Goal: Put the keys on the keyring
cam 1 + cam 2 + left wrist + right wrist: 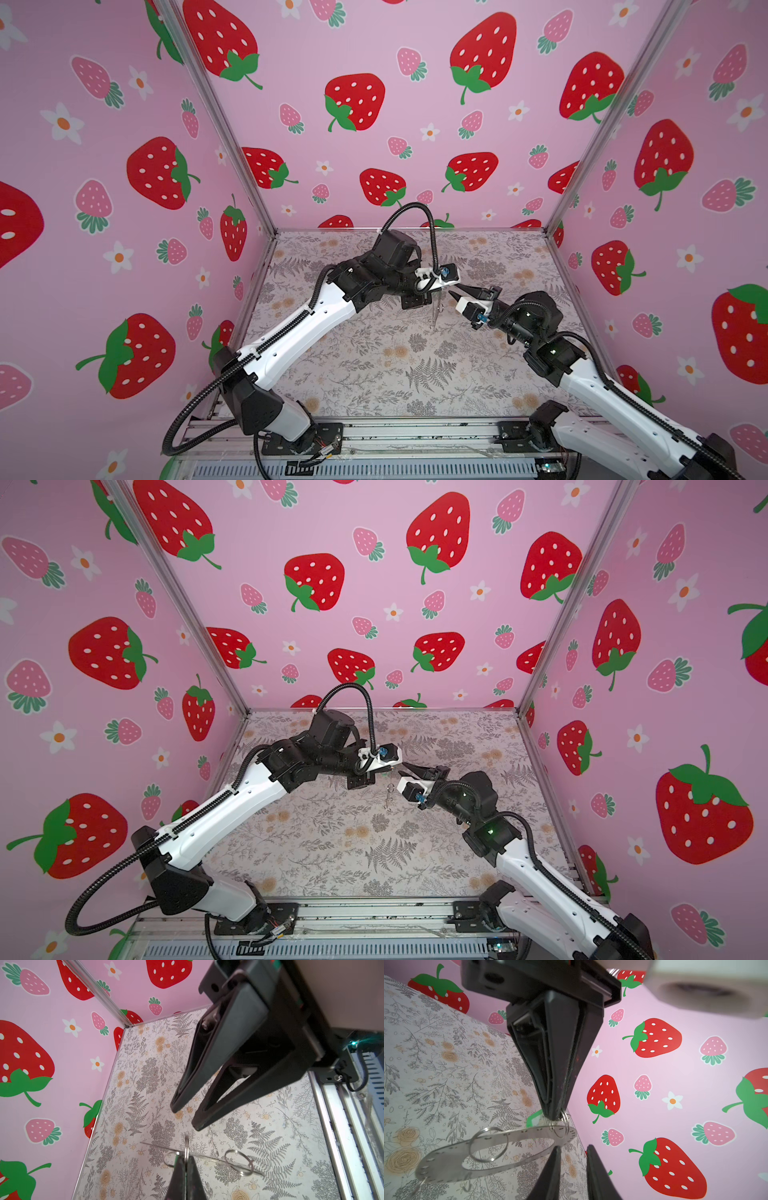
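The left hand [553,1115] is pinched shut on the keyring [446,1159], gripping a small wire loop [564,1126] at its rim. The ring hangs edge-down over the bench [374,374]. A sliver of green key tag [532,1120] shows behind those tips. Just right of them, the right hand [186,1117] stands slightly open and empty.
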